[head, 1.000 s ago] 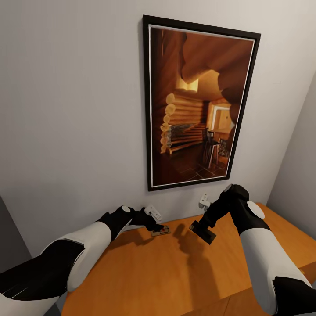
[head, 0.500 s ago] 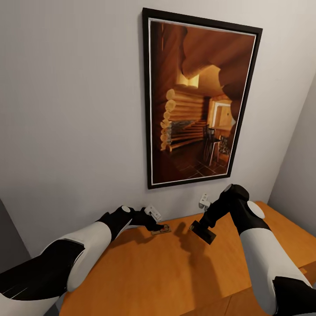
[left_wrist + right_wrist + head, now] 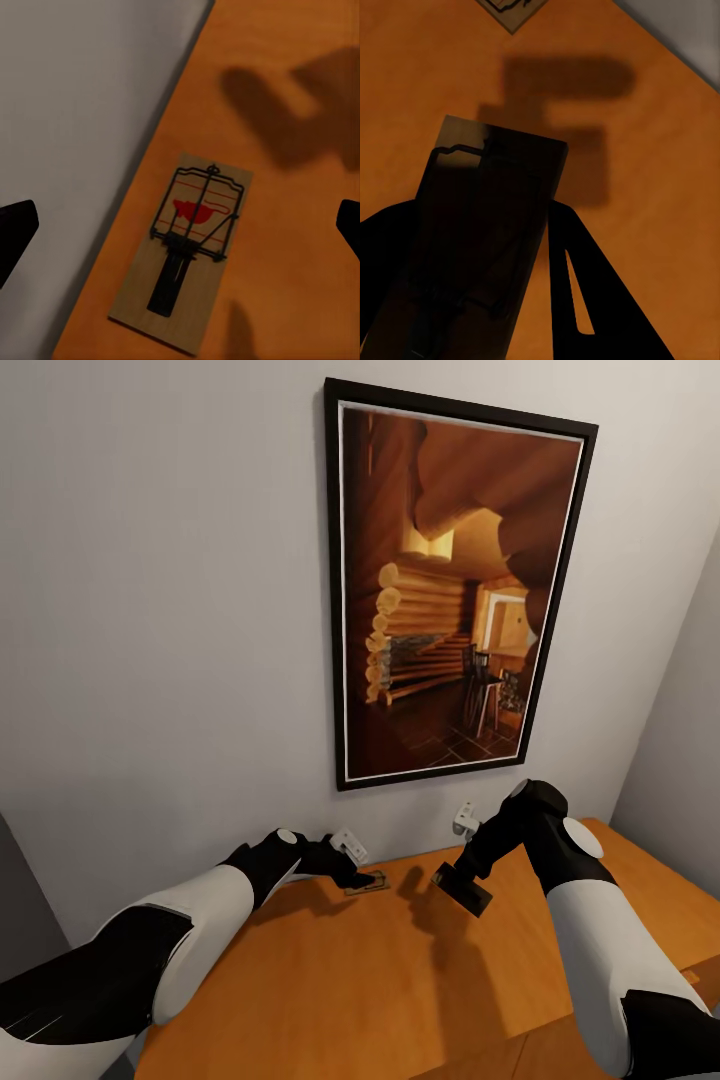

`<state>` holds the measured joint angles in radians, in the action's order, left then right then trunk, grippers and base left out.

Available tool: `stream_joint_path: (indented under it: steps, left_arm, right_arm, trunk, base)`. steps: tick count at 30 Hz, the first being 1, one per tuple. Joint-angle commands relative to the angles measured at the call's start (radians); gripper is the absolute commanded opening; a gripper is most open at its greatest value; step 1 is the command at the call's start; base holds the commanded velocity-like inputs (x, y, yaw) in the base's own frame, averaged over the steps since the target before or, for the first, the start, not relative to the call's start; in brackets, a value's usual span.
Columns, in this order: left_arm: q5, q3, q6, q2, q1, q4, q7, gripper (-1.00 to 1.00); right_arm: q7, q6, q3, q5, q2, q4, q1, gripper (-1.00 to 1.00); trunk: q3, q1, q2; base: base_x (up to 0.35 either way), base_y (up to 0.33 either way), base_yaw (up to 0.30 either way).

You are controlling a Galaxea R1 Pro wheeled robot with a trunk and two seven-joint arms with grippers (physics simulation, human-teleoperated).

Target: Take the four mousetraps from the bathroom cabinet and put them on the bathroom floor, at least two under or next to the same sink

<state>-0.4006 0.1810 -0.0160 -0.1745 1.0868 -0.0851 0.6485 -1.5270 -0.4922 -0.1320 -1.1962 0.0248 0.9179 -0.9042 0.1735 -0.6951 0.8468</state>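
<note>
From the head camera, I am watching my left gripper (image 3: 362, 877) hovering over a mousetrap (image 3: 366, 882) lying on the cabinet (image 3: 400, 980) top beside the wall, below the framed picture (image 3: 452, 590).

Left wrist: fingers (image 3: 16, 232) are spreading wide around that mousetrap (image 3: 184, 251).

Right wrist: my right gripper (image 3: 472, 300) is clamping a second mousetrap (image 3: 484, 232) above the cabinet (image 3: 660, 150).

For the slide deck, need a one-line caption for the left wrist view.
Open left gripper poised above a mousetrap lying flat on the orange cabinet top, close to the wall.
</note>
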Motion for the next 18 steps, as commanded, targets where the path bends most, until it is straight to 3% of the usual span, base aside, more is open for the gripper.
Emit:
stream_joint_path:
  steps: [1, 18]
  left_arm:
    - [0.003, 0.006, -0.002, 0.000, 0.001, -0.001, 0.003, 1.00]
    - [0.003, 0.006, -0.002, 0.000, 0.001, -0.001, 0.010, 1.00]
  right_arm:
    - [-0.007, -0.011, -0.001, -0.005, 0.000, 0.001, -0.001, -1.00]
    - [-0.007, -0.011, -0.001, -0.005, 0.000, 0.001, -0.001, -1.00]
  trunk:
    - [0.002, 0.000, 0.001]
    - [0.002, 0.000, 0.001]
  base:
    - [0.000, 0.000, 0.000]
    - [0.000, 0.000, 0.000]
